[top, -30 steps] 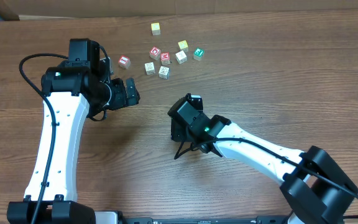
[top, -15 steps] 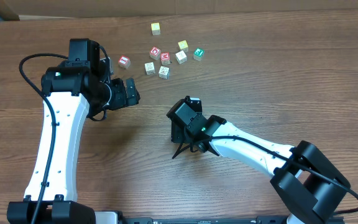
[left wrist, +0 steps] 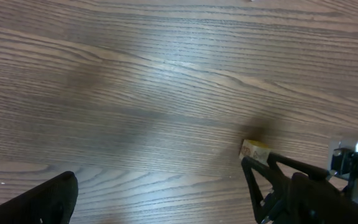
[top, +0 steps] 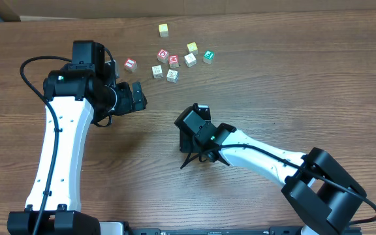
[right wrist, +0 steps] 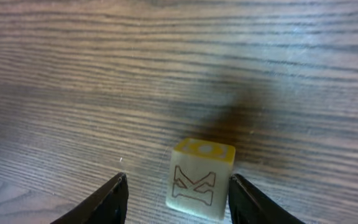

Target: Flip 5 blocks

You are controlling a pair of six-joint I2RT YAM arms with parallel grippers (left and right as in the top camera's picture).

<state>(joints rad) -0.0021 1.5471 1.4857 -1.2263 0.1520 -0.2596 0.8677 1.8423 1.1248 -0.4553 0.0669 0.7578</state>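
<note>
Your right hand [right wrist: 178, 188] has its fingers [right wrist: 114, 200] apart with the yellow block [right wrist: 201, 177] sitting on the table [right wrist: 73, 74] between them, so squeeze its middle gently, lift a little, then roll it over.

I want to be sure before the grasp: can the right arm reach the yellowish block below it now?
Probably yes: the yellowish block sits on the table between the open fingers of the right gripper, with nothing beside it. It stands off-centre, nearer one finger, so closing may nudge it.

There are ten blocks [top: 172, 75] and two arms [top: 61, 153].
</note>
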